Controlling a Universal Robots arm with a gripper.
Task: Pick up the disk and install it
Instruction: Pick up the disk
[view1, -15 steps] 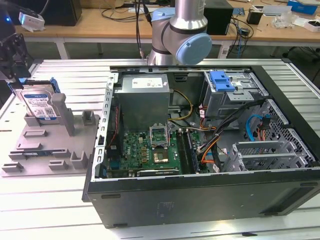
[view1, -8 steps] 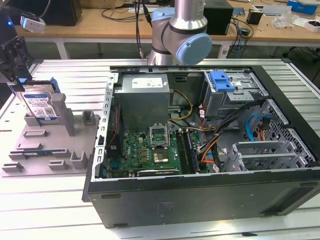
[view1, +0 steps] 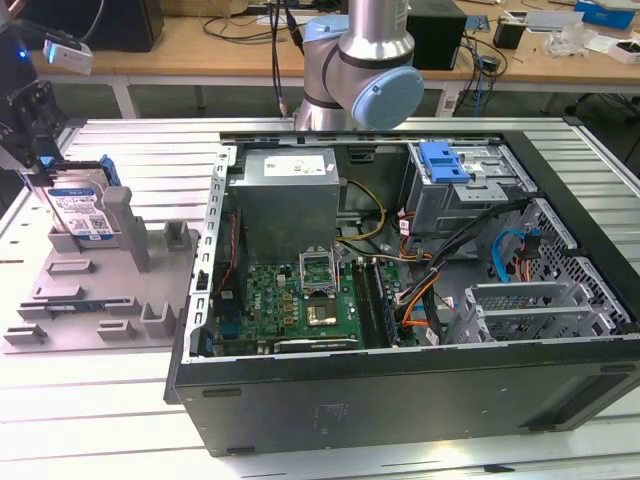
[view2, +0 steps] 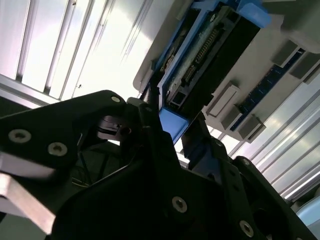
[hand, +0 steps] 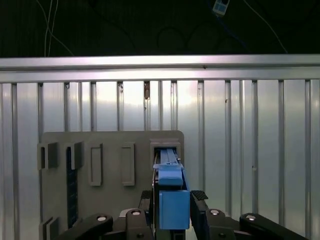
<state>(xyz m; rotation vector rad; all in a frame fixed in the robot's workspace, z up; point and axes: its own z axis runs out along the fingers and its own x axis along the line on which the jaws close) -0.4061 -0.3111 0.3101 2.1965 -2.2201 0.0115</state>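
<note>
Showed silver metal under a white-and-blue label on the disk, edged by a blue bracket. Wore matte black on the gripper. Came plain grey on the fixture, pale silver in ribbed stripes on the table. Went black around the computer case, green on the motherboard, bright blue on the latch, silver with pale-blue caps on the arm.

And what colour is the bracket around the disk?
The bracket is blue; the first wrist view shows it best.
</note>
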